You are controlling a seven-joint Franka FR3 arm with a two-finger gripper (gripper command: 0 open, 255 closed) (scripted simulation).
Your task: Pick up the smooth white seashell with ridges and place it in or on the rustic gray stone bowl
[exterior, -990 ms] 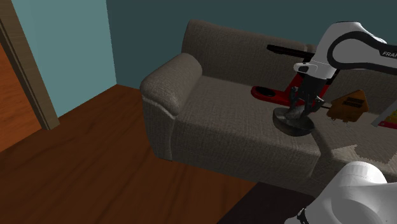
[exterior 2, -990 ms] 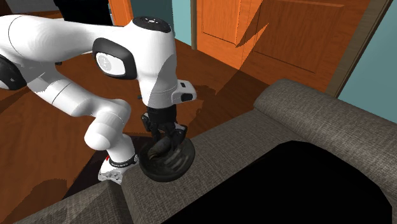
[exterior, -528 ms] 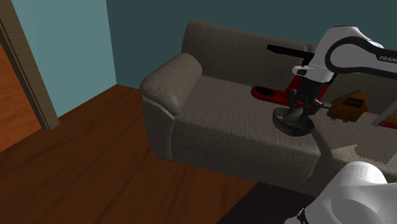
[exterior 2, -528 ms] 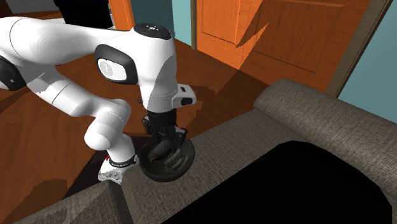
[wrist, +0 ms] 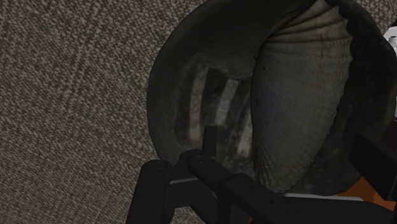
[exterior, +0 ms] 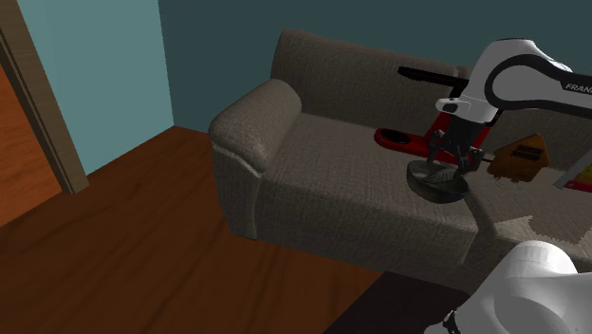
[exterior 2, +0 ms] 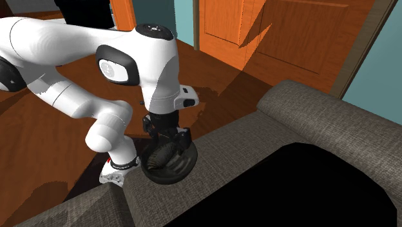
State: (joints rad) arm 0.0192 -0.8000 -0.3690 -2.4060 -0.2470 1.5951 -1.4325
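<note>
Item 1: seashell [wrist: 299,95], pale grey-white with fine ridges, lying inside the bowl and leaning against the bowl's inner wall; in the second exterior view it [exterior 2: 165,155] shows as a ribbed lump within the rim. Item 2: bowl [wrist: 184,95], dark grey and rough-surfaced, round, resting on the sofa seat [exterior: 323,180] near its front edge; in the shoulder view the bowl [exterior: 446,192] sits directly below the hand. Item 3: gripper [exterior: 448,163], all black, pointing down into the bowl, its 2 fingers spread apart with the shell between them and clasping nothing; 1 finger [wrist: 153,194] stands beside the shell without touching it. In the second exterior view the gripper [exterior 2: 166,148] hangs under the white arm [exterior 2: 154,58], low over the bowl [exterior 2: 180,173]. Item 4: sofa, grey-brown woven fabric [wrist: 63,95], with a rounded armrest [exterior: 251,119]. Item 5: red and black object [exterior: 403,140] on the seat just behind the bowl. Item 6: orange-brown object [exterior: 520,157] beside the bowl, toward the shoulder view's right. Setting: wooden floor [exterior: 123,247], teal wall [exterior: 104,57], orange-brown door [exterior 2: 258,32].
</note>
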